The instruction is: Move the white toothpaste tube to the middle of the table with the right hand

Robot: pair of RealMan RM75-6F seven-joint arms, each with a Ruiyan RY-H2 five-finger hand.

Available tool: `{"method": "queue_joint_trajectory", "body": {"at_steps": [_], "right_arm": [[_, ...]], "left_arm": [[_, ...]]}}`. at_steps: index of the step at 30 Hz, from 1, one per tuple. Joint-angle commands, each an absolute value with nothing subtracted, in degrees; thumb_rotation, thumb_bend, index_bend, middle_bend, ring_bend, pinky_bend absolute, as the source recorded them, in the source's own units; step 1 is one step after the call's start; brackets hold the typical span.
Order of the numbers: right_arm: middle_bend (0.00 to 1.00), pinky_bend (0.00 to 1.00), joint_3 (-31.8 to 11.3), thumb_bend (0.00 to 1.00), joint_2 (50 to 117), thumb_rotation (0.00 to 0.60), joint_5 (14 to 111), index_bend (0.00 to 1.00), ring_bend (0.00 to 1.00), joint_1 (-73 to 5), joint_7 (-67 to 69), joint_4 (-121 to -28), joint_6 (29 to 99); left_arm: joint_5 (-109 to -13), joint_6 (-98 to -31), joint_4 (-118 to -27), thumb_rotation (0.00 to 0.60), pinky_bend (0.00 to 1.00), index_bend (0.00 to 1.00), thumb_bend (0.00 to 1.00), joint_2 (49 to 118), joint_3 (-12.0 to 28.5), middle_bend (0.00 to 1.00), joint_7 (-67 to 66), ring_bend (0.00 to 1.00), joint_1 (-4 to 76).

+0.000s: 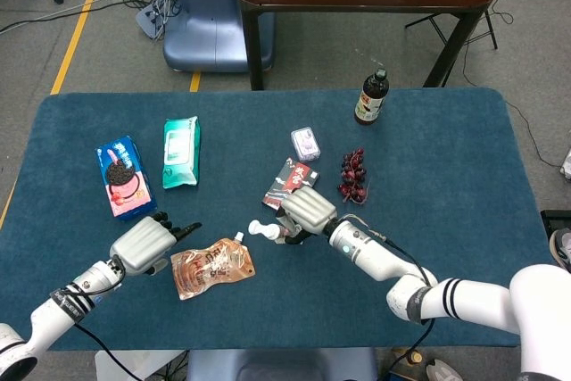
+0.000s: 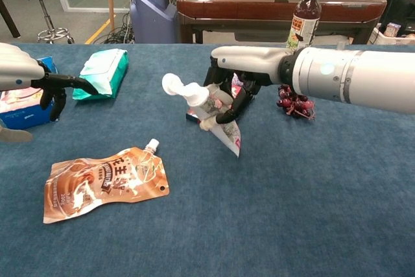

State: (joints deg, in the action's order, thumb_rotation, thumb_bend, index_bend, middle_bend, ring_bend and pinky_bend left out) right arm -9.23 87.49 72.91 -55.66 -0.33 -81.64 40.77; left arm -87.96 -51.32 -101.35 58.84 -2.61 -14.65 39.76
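Note:
My right hand grips the white toothpaste tube near the middle of the blue table. The tube is held off the cloth and tilted. Its round white cap points toward the left, and its flat tail hangs down just above the table. The fingers wrap the tube's upper part and hide it in the head view. My left hand hovers at the near left, holding nothing, with one finger stretched out.
A brown spout pouch lies beside the left hand. A blue cookie pack and green wipes sit at the left. A red-black packet, small white box, dark grapes and a dark bottle lie behind the right hand.

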Motion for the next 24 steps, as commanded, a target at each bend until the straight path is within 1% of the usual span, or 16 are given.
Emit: {"method": "queue_joint_trajectory", "body": {"at_steps": [1, 8, 11, 13, 14, 15, 16, 17, 19, 21, 24], "right_arm": [[0.64, 0.36, -9.41, 0.28, 87.46, 0.6, 68.74, 0.79, 0.54, -56.95, -4.87, -82.47, 38.85], [0.63, 0.35, -9.97, 0.27, 88.98, 0.6, 62.55, 0.78, 0.53, -58.27, -10.18, -81.68, 38.47], [0.59, 0.34, -10.42, 0.27, 89.12, 0.6, 60.84, 0.74, 0.51, -59.1, -11.56, -81.52, 38.2], [0.54, 0.33, -10.56, 0.27, 88.5, 0.6, 60.19, 0.67, 0.49, -59.53, -12.33, -82.0, 37.98], [0.51, 0.32, -10.78, 0.27, 88.07, 0.6, 60.08, 0.61, 0.48, -59.5, -12.3, -82.47, 38.22], [0.47, 0.32, -11.03, 0.26, 87.3, 0.6, 60.07, 0.54, 0.46, -59.29, -12.08, -83.38, 38.64], [0.42, 0.32, -11.25, 0.25, 86.55, 0.6, 60.16, 0.43, 0.43, -58.99, -11.75, -84.26, 39.11], [0.38, 0.31, -11.44, 0.24, 85.74, 0.6, 60.51, 0.35, 0.41, -58.57, -11.49, -85.19, 39.89], [0.32, 0.31, -11.62, 0.21, 83.47, 0.6, 61.69, 0.25, 0.37, -57.27, -11.04, -87.55, 42.08], [0.29, 0.3, -11.58, 0.19, 81.13, 0.6, 62.76, 0.2, 0.33, -55.78, -10.7, -89.66, 44.23], [0.26, 0.3, -11.02, 0.15, 76.68, 0.6, 64.53, 0.18, 0.28, -52.48, -10.48, -93.3, 48.7]], "left_arm": [[-88.0, -51.35, -101.26, 0.6, 0.22, 0.08, 0.26, 58.78, -2.59, 0.43, -14.4, 0.39, 39.61], [-88.39, -51.5, -100.8, 0.6, 0.22, 0.08, 0.26, 58.67, -2.69, 0.43, -13.76, 0.39, 39.14], [-88.36, -51.52, -100.64, 0.6, 0.22, 0.08, 0.26, 58.62, -2.64, 0.43, -13.53, 0.39, 38.97], [-88.42, -51.74, -100.63, 0.6, 0.22, 0.08, 0.26, 58.48, -2.6, 0.43, -13.36, 0.39, 38.79], [-88.48, -51.87, -100.62, 0.6, 0.22, 0.08, 0.26, 58.4, -2.59, 0.43, -13.25, 0.39, 38.69], [-88.53, -52.06, -100.56, 0.6, 0.22, 0.08, 0.26, 58.29, -2.59, 0.43, -13.1, 0.39, 38.53], [-88.54, -52.19, -100.5, 0.6, 0.22, 0.08, 0.26, 58.24, -2.6, 0.43, -12.97, 0.39, 38.4], [-88.51, -52.3, -100.42, 0.6, 0.22, 0.08, 0.26, 58.2, -2.61, 0.43, -12.79, 0.39, 38.26], [-88.34, -52.63, -100.13, 0.6, 0.22, 0.08, 0.26, 58.19, -2.54, 0.43, -12.24, 0.39, 37.93], [-88.22, -53.09, -99.85, 0.6, 0.22, 0.08, 0.26, 58.16, -2.44, 0.43, -11.7, 0.39, 37.58], [-87.81, -54.6, -99.6, 0.6, 0.22, 0.08, 0.26, 57.93, -2.16, 0.43, -10.44, 0.39, 36.58]]}}
